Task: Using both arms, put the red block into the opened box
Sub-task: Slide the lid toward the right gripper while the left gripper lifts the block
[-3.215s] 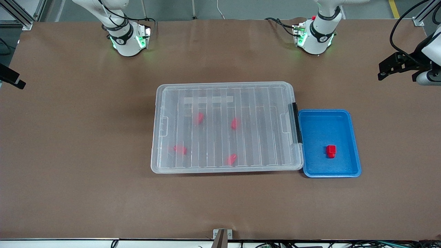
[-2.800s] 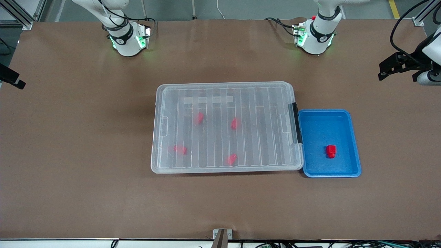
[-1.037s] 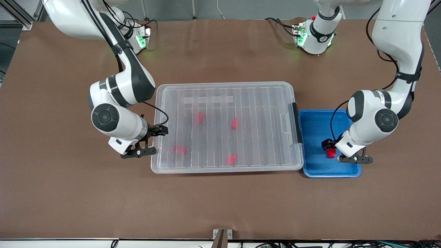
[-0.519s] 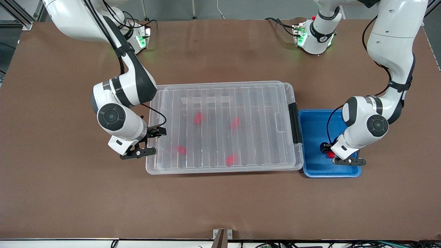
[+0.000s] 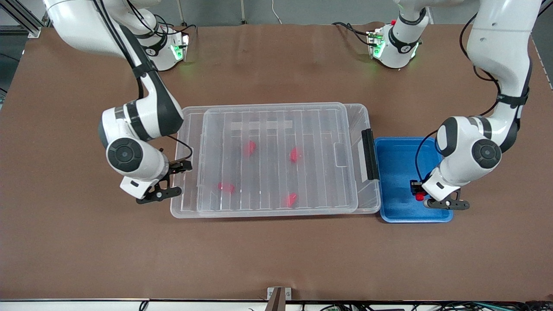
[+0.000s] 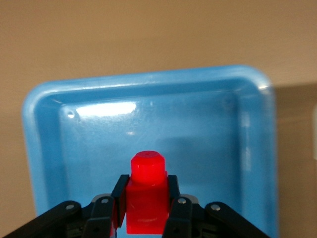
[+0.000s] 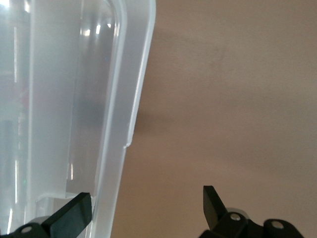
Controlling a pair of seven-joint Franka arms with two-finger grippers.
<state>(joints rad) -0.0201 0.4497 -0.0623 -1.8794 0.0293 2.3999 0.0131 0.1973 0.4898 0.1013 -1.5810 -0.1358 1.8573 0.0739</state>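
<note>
My left gripper (image 5: 418,195) (image 6: 145,208) is shut on the red block (image 5: 418,197) (image 6: 146,191), above the blue tray (image 5: 397,164). The block's stub points away from the wrist. The clear box (image 5: 366,113) lies mid-table with a black bar (image 5: 367,153) on the short side beside the tray. Its ribbed lid (image 5: 276,125) sits shifted toward the right arm's end, overhanging there and leaving a narrow strip uncovered by the bar. My right gripper (image 5: 170,180) (image 7: 146,206) is open and straddles the lid's rim (image 7: 126,99) at that overhanging end.
Several more red blocks (image 5: 249,147) lie inside the box under the lid. The blue tray's rim (image 6: 148,79) touches the box's bar end. Brown tabletop surrounds both containers.
The left gripper's fingers closed on the red block in the tray. The right gripper moved toward the right arm's end, and the lid slid that way with it, uncovering a strip by the bar.
</note>
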